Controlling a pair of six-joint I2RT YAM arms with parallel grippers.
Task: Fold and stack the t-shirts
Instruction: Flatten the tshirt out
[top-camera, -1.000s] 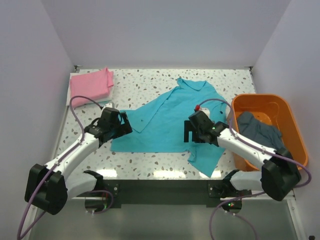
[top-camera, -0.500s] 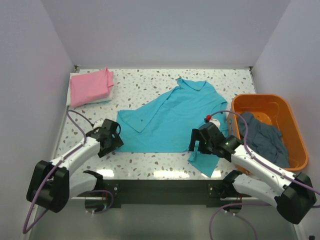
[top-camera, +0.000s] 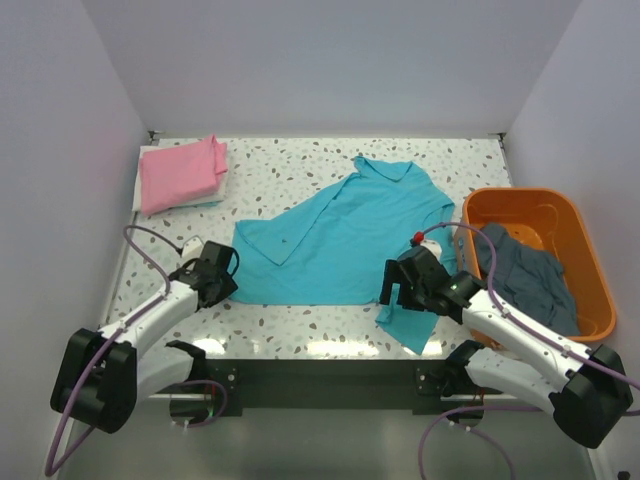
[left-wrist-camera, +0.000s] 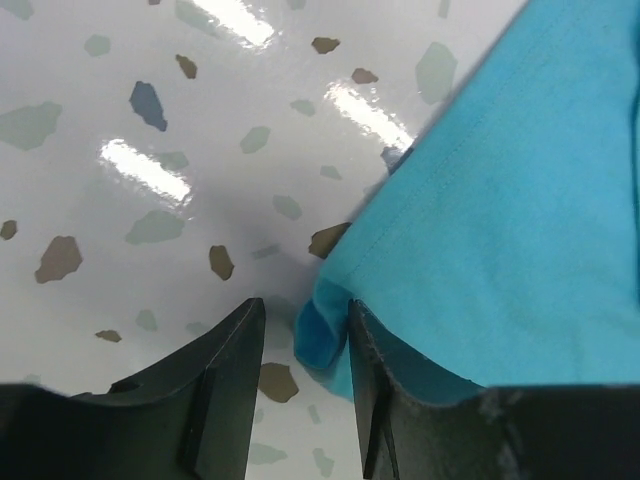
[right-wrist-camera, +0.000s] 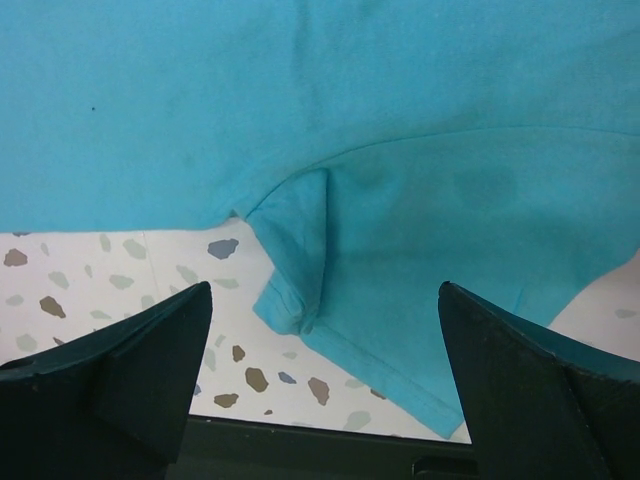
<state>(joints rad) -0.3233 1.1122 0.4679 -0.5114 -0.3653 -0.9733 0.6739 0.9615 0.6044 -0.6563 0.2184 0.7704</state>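
Observation:
The turquoise t-shirt (top-camera: 340, 235) lies spread out mid-table, collar toward the back. My left gripper (top-camera: 222, 283) is down at its near-left hem corner. In the left wrist view the jaws (left-wrist-camera: 305, 310) are narrow with that bunched corner (left-wrist-camera: 325, 335) between them. The right finger touches the cloth and a small gap shows at the left finger. My right gripper (top-camera: 396, 290) hovers wide open over the shirt's near-right sleeve (right-wrist-camera: 295, 260), holding nothing. A folded pink t-shirt (top-camera: 180, 172) rests at the back left. A dark grey-blue t-shirt (top-camera: 520, 265) lies crumpled in the tub.
An orange plastic tub (top-camera: 578, 215) stands at the table's right side, close to my right arm. The pink shirt sits on a white sheet (top-camera: 140, 190). Walls close in the table on three sides, and a dark rail (top-camera: 320, 375) runs along the near edge.
My left gripper has drawn back to the shirt's near-left corner and narrowed its jaws around it. My right gripper has shifted a little closer over the near-right sleeve, still wide open.

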